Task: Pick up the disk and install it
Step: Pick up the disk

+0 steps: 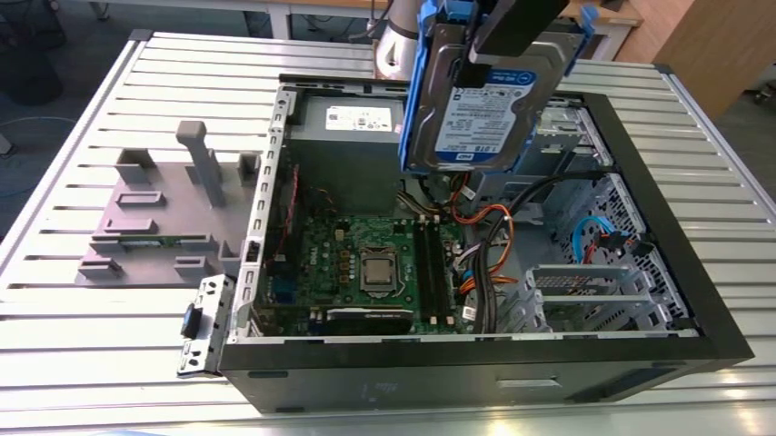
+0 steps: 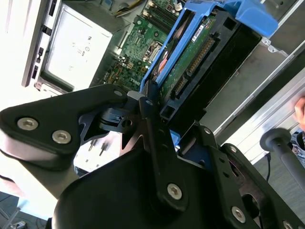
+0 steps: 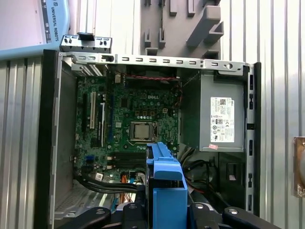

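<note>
One disk: the hard drive (image 1: 485, 104) in its blue bracket (image 1: 423, 82) hangs edge-down above the open computer case (image 1: 631, 363), clear of everything inside it, label facing the exterior view.
Tool: the tool (image 2: 151, 112) is pinched across the disk's thickness at its upper end; in the second wrist view its black fingers (image 2: 148, 107) hold the near end, with the drive's circuit-board side (image 2: 188, 62) running away from them.
Disk relative to tool: directly below the tool, gripped at one end only, long side hanging toward the case; in the first wrist view the bracket (image 3: 167, 191) sits between the tool's links, over the motherboard (image 3: 133, 129).
Below the disk: the power supply (image 1: 352, 127) lies just toward the exterior view's left, the orange and black cables (image 1: 492, 241) sit underneath, and the drive cage (image 1: 606, 282) is toward the exterior view's right.
Risk, slip: the hold is at one end only, so the drive could likely swing or slide out onto the motherboard.
Risk, snag: lowered off line, the free end may catch the cables or strike the case wall.
Surface: the grey stand (image 1: 158, 209) rests on the slatted surface (image 1: 73, 327), well apart.
</note>
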Controlling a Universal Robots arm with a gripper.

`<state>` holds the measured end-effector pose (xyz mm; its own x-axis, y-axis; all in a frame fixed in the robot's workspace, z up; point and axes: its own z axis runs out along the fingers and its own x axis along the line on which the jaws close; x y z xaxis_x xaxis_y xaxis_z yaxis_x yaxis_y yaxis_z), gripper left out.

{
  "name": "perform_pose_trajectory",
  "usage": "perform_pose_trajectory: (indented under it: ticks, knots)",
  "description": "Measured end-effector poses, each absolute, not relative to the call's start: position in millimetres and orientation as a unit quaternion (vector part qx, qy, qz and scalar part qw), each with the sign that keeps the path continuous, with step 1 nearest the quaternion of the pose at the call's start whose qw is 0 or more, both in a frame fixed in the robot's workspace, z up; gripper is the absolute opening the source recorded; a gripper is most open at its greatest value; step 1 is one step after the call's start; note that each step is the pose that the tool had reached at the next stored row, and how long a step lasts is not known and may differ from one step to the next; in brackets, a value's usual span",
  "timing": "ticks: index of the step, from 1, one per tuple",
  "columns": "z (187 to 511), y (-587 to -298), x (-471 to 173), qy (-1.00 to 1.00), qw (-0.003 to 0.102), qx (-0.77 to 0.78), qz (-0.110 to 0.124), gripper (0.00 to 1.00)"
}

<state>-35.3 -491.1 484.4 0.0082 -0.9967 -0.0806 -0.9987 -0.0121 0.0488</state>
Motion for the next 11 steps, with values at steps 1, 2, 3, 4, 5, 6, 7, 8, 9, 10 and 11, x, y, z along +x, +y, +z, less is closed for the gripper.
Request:
perform_pose_trajectory:
  ticks: [1,2,3,4,5,6,7,8,9,10,11]
  knots:
    - [484.4,-491.8,-35.3,0.703,0.011,-0.710,0.046,0.37]
    - [484.4,-492.5,-35.3,0.703,0.011,-0.710,0.046,0.37]
    - [484.4,-493.2,-35.3,0.703,0.011,-0.710,0.046,0.37]
    - [484.3,-493.9,-35.3,0.703,0.011,-0.710,0.046,0.37]
    - [484.3,-494.6,-35.3,0.703,0.011,-0.710,0.046,0.37]
    - [484.3,-495.3,-35.3,0.703,0.011,-0.710,0.046,0.37]
    - [484.2,-495.9,-35.3,0.703,0.011,-0.710,0.046,0.37]
    - [484.2,-496.5,-35.3,0.703,0.011,-0.710,0.046,0.37]
    - [484.0,-497.1,-35.3,0.703,0.011,-0.710,0.046,0.37]
    - [483.9,-497.8,-35.3,0.703,0.011,-0.710,0.046,0.37]
    - [483.8,-498.5,-35.3,0.703,0.011,-0.710,0.046,0.37]
